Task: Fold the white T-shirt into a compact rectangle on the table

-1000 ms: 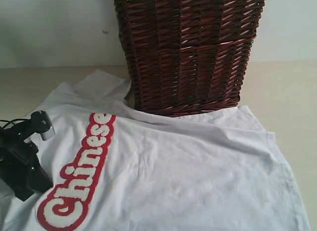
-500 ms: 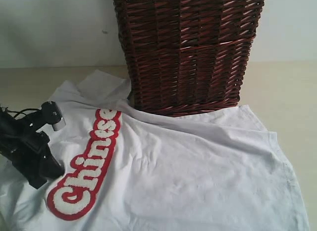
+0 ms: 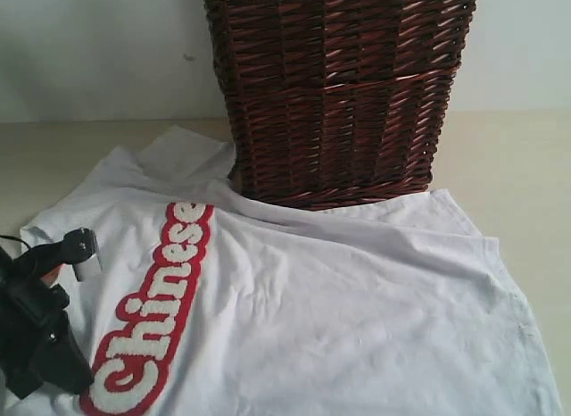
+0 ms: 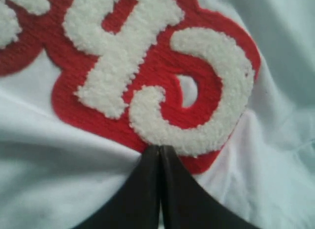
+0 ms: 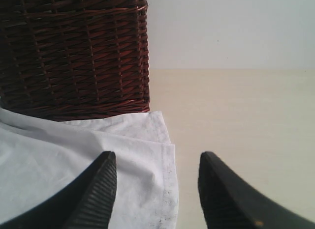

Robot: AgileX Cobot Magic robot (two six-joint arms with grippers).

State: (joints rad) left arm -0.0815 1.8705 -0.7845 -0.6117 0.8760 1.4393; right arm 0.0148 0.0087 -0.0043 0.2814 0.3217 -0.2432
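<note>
The white T-shirt [image 3: 339, 318] lies spread on the table [image 3: 526, 175], its red-outlined fluffy letters [image 3: 156, 313] running down the left side. My left gripper [image 3: 78, 373] sits low at the shirt's left, beside the letter C. In the left wrist view it [image 4: 159, 148] is shut, its tips pinching fabric at the edge of the red patch [image 4: 157, 76], with creases running to them. My right gripper [image 5: 157, 157] is open, hanging over the shirt's hem corner [image 5: 165, 155] and bare table [image 5: 236, 106]; it does not show in the exterior view.
A tall dark brown wicker basket [image 3: 335, 95] stands on the table behind the shirt, its base touching the shirt's upper edge; it also fills one side of the right wrist view [image 5: 74, 52]. A pale wall [image 3: 98, 50] rises behind.
The left gripper swung right and up, then came back down to the left. The lettering and the shirt's left side shifted with it. The basket stayed put.
</note>
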